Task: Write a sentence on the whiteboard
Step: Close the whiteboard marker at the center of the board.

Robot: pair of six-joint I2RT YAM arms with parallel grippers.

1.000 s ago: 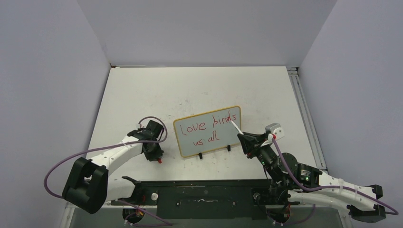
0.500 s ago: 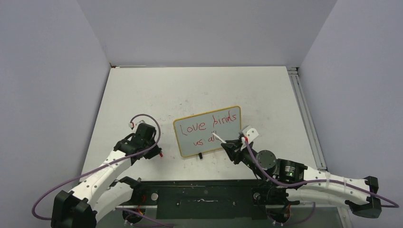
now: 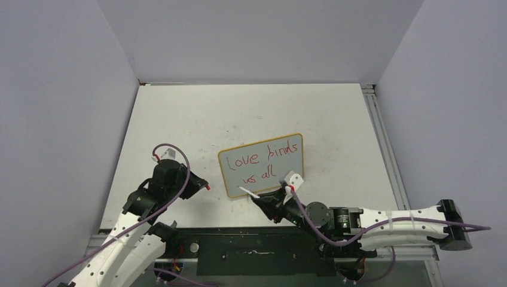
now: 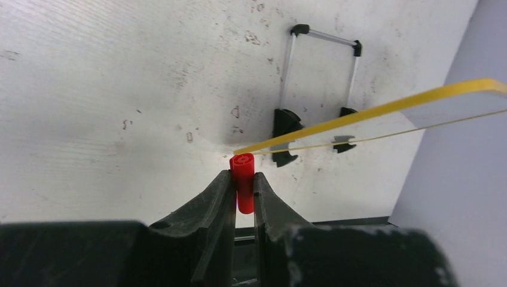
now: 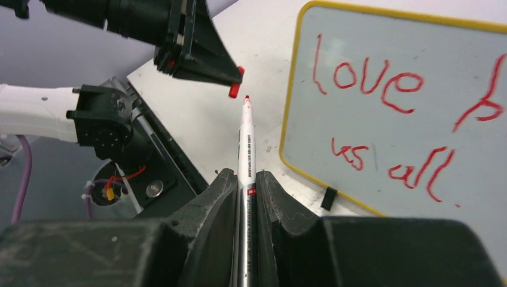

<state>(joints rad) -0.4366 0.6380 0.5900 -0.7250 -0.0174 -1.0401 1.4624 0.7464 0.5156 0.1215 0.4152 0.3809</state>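
Two slanted lines of red handwriting, the sentence [image 3: 263,160], across the glossy whiteboard [image 3: 287,149]: "love binds" above "vs all". Propped at a tilt on two black feet [image 4: 284,128] near the middle of the counter [image 3: 197,113], a little toward 6 o'clock in the overhead view, thin yellowish frame and rounded corners all round. From the left wrist, only the board's edge on show, plus a thin wire frame [image 4: 323,66] with black corners lying on the counter beyond the feet. At 8 o'clock from the board, well clear of its frame: left gripper [image 3: 200,186], pressed together on a small red cap [image 4: 243,173], with the cap's end poking out past the fingertips and pointing toward 5 o'clock. At 6 o'clock from the board, close by its lower edge: right gripper [image 3: 263,200], clamped tight on a white marker [image 5: 246,143], with the barrel lying along the slot between the fingers, red tip bared and aimed toward 9 o'clock, straight at the cap. Tip and cap near each other yet apart, with a short stretch of bare counter visible between them from the right wrist. Same view: marker clear of the board's left side, touching neither frame nor writing. Cannot tell from above whether tip and cap sit at one height.
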